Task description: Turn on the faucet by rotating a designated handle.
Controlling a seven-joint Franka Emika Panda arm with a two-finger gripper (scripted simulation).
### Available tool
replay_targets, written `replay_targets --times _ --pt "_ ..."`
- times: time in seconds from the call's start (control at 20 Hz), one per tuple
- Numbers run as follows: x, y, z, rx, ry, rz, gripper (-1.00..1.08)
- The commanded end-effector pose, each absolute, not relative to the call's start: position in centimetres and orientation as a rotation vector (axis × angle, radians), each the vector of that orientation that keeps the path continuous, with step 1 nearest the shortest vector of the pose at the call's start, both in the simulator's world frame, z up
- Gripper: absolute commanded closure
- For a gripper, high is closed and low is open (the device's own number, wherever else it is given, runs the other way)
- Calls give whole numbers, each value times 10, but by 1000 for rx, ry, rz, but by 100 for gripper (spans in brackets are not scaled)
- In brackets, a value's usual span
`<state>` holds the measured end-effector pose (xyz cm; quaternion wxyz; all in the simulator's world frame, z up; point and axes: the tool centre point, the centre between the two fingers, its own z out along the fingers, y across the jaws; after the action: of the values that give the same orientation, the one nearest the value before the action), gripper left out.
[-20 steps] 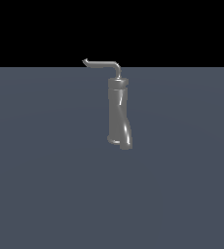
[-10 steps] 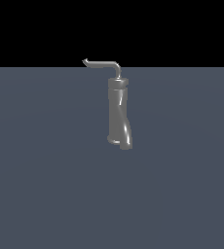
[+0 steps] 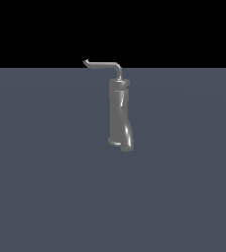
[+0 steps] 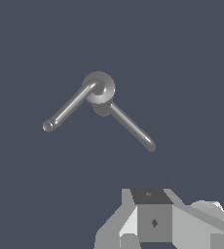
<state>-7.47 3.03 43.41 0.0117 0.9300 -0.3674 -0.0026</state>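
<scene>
The faucet [image 3: 120, 115] stands upright on the dark grey floor in the exterior view, a tall twisted grey body with a collar near the top. The handle [image 3: 104, 65], a thin bent rod, leaves its top and runs toward the exterior view's left, ending in a small hooked tip. From the wrist view the faucet [image 4: 100, 87] is seen from above, and the handle [image 4: 67, 108] slants away from its round cap. A second thin rod [image 4: 132, 129] comes out from under the cap. Only part of my gripper [image 4: 153, 220] shows, apart from the handle; its fingertips are cut off by the frame.
A plain dark grey floor [image 3: 46, 187] surrounds the faucet on all sides, with black background above it. The arm does not appear in the exterior view.
</scene>
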Motion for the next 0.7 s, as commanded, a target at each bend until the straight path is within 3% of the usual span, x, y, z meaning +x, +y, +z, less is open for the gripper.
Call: replay_targets --times 0.0,0.65 --pt "-61 33 427 2865 -1233 -5 108" --pt "8 50 380 2651 -1660 3 108"
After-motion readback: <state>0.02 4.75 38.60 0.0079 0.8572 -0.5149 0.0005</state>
